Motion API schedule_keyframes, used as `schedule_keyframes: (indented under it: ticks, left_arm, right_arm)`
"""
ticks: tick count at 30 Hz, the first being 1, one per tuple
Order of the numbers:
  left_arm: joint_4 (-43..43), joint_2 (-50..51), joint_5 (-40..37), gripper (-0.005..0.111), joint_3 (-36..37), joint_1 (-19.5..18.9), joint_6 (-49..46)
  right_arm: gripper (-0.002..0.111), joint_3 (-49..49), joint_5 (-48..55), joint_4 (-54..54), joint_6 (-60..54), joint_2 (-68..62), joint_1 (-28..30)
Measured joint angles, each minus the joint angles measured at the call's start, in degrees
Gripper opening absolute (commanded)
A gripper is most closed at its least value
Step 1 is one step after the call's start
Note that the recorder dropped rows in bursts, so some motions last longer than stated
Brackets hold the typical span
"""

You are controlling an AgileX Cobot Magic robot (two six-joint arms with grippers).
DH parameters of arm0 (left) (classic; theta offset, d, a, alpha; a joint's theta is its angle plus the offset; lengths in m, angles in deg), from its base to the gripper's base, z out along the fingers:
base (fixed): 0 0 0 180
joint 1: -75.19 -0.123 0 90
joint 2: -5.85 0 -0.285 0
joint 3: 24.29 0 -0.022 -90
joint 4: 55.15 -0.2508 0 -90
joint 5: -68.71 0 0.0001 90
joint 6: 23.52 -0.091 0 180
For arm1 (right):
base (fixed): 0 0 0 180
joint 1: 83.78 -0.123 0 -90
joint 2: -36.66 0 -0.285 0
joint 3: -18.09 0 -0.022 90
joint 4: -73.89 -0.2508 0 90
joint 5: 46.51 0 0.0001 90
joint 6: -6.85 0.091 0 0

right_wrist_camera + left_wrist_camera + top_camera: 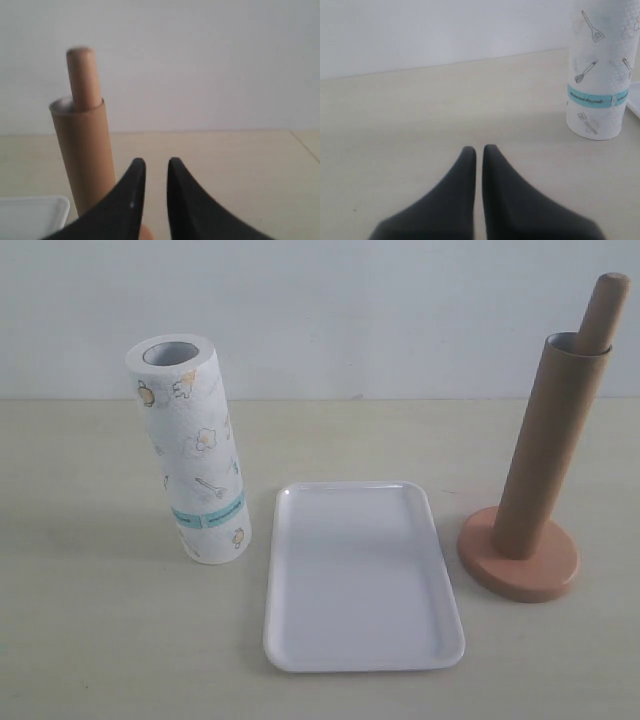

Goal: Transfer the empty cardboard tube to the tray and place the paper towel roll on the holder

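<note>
Pale beige table (pixel 100 640) against a plain white wall, nothing fancy. Both claws are hanging back with nothing in them. Left claw (pixel 479 149) has its jaws pressed together with just a hairline slit. Right claw (pixel 155 162) is closed too, with a slightly wider slit at the tips.

Roll (pixel 195 455) stands on its end ahead of the left claw, off toward the tray side and well clear of the fingers. Standing it on end makes sense to me: the hollow core faces up, so it can be gripped round the body and dropped straight over a rod.

Tube (pixel 545 460) is ahead of the right claw, near but not touching, again on the tray side of it. It's sleeved over the holder (pixel 555 575), bottom end on the disc base, with the rod's rounded tip poking out the top. That's why the tube has to go first, I reckon: it's hogging the rod. It'd need lifting straight up until it clears the tip.

Tray (pixel 355 580) lies flat and bare between roll and holder, so either claw should be able to reach it. The orange smudge low between the right fingers is probably the base, but it's too blurry to swear to.
</note>
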Motion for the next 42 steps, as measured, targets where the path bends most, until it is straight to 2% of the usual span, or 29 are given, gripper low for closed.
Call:
schedule_keyframes:
  ticks: [3, 5, 8, 14, 19, 28, 34, 42]
  left_arm:
    - [0.0, 0.0, 0.0, 0.004, 0.0, 0.0, 0.0]
    - [0.0, 0.0, 0.0, 0.004, 0.0, 0.0, 0.0]
    - [0.0, 0.0, 0.0, 0.004, 0.0, 0.0, 0.0]
    - [0.0, 0.0, 0.0, 0.004, 0.0, 0.0, 0.0]
    - [0.0, 0.0, 0.0, 0.004, 0.0, 0.0, 0.0]
    - [0.0, 0.0, 0.0, 0.004, 0.0, 0.0, 0.0]
    - [0.0, 0.0, 0.0, 0.004, 0.0, 0.0, 0.0]
    - [0.0, 0.0, 0.0, 0.004, 0.0, 0.0, 0.0]
  right_arm:
    - [0.071, 0.0, -0.41, 0.12, 0.58, -5.62, -0.55]
    - [0.089, 0.0, -0.67, 0.12, 2.43, -8.81, -1.25]
    - [0.104, 0.0, -1.3, 0.12, 6.59, -13.85, -2.92]
    - [0.105, 0.0, -7.71, 1.94, 10.36, -22.3, -9.15]
    - [0.105, 0.0, -18.96, 7.6, 7.68, -29.63, -14.4]
    - [0.105, 0.09, -35.85, 8.44, 3.98, -42.02, -14.96]
    - [0.105, 0.09, -46.81, 2.51, 0.92, -47.61, -14.96]
    - [0.105, 0.09, -52.19, -1.37, 0.85, -48.73, -14.96]
